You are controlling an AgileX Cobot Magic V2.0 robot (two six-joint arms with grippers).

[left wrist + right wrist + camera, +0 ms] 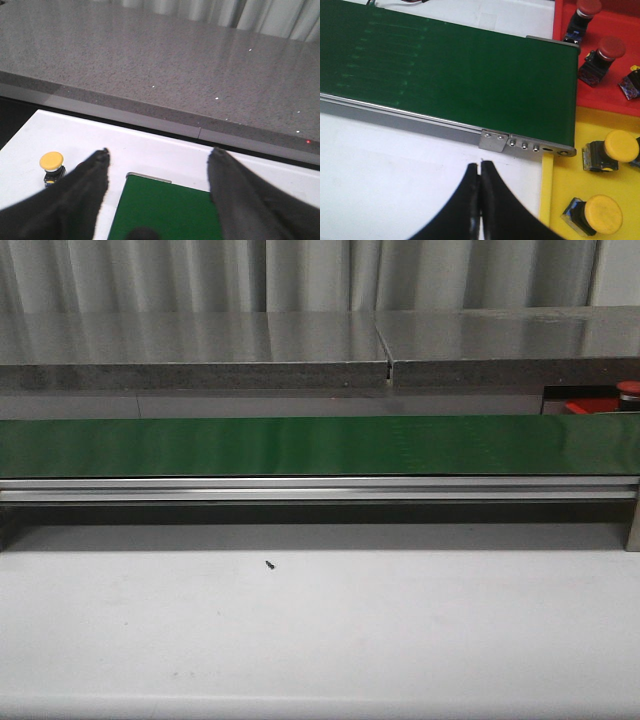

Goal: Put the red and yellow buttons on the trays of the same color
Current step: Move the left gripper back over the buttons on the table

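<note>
Most of the sorting looks done. In the right wrist view, two red buttons (611, 47) sit on the red tray (565, 20), and two yellow buttons (621, 145) sit on the yellow tray (555, 200), both trays just past the right end of the green conveyor belt (445, 75). The belt itself carries nothing along the length the front view shows.

One yellow button (51, 161) stands alone on the white table (160, 150) near the belt's left end, just beside the left gripper (157, 155), whose jaws are spread wide and empty. That one appears to be what is left, judging from where it lies.

The right gripper (480, 167) has its jaws pressed together, holding nothing, over the white table near the belt's right end.

Both trays are cut off at the frame edge, so further buttons may lie out of sight; a dark part at the red tray's edge is too cropped to identify. From the front, only a sliver of red tray and one red cap show at far right, and neither arm appears.
</note>
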